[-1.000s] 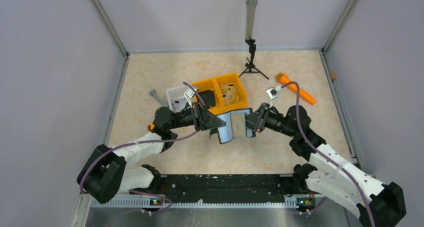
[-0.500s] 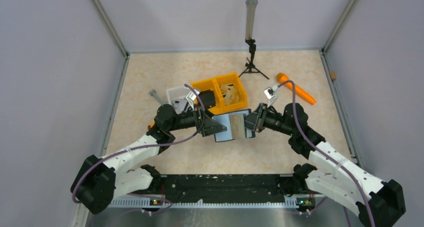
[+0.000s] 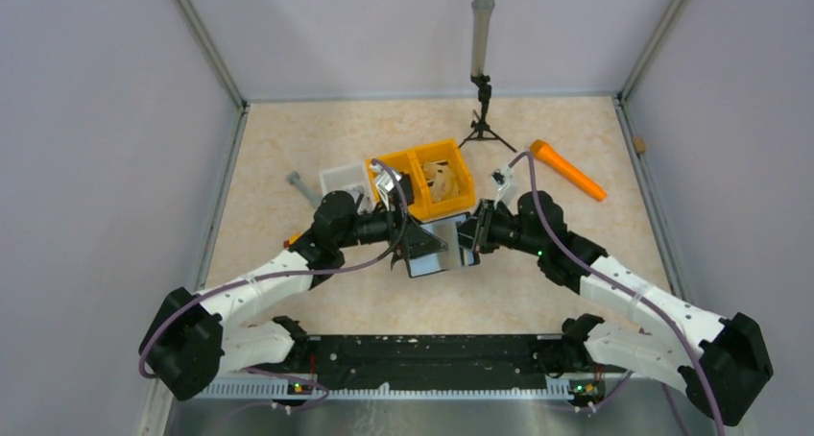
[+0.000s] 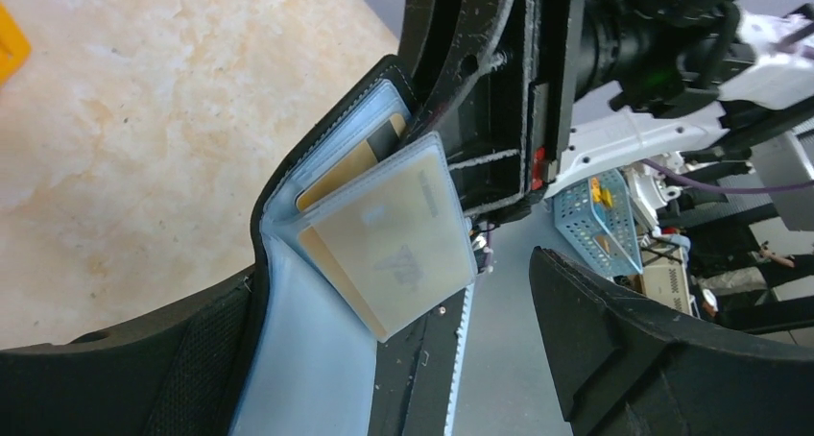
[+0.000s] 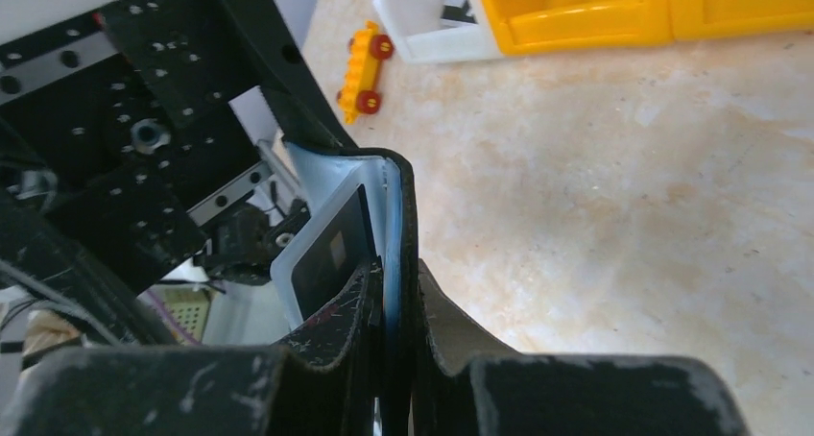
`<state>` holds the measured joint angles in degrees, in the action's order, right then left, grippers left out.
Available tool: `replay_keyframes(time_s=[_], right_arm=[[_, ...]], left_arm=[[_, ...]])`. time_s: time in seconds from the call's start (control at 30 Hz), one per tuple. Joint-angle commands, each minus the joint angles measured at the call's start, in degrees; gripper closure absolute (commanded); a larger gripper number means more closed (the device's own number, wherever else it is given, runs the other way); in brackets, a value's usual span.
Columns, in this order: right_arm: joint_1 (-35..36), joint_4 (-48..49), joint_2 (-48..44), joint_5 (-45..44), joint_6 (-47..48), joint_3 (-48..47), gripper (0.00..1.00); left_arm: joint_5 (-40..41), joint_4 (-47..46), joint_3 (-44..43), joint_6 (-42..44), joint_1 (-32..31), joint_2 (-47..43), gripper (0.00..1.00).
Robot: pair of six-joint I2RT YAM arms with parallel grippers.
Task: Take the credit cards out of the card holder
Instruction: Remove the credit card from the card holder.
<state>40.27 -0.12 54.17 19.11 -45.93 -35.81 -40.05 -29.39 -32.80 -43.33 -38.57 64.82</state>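
Note:
The card holder (image 3: 434, 251) hangs open above the table between my two grippers. My right gripper (image 3: 472, 236) is shut on one cover edge, and the right wrist view shows the black cover and blue lining (image 5: 395, 234) pinched between its fingers. A black credit card (image 5: 331, 254) sits in a clear sleeve beside them. My left gripper (image 3: 408, 236) is open around the other flap. In the left wrist view the pale blue lining (image 4: 307, 359) lies against one left finger (image 4: 115, 378), apart from the other. Tan credit cards (image 4: 384, 244) sit in clear sleeves.
A yellow two-part bin (image 3: 427, 177) and a small white bin (image 3: 344, 180) stand just behind the grippers. An orange tool (image 3: 566, 170) lies at the back right, a tripod pole (image 3: 480, 71) at the back and a grey bolt (image 3: 299, 184) at the left. A small yellow toy car (image 5: 365, 71) is near the white bin.
My left gripper has opened and let go of the holder's flap. Both arms have moved slightly down, carrying the holder closer to the table.

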Motion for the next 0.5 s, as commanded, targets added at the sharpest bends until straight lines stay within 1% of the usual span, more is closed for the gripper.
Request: replay_keyframes(time_s=[0.0,0.47], right_arm=[[2.9,-3.6,2.2,-7.7,2.6,-4.5,1.0],[8.9,-7.7,8.5,-21.2,5.6,-7.0,1.0]], left_arm=[[4.9,6.2,-4.0,3.9,-1.1,1.1,0.01],[9.1,6.4,-4.7,0.7,-1.6,6.3,0.01]])
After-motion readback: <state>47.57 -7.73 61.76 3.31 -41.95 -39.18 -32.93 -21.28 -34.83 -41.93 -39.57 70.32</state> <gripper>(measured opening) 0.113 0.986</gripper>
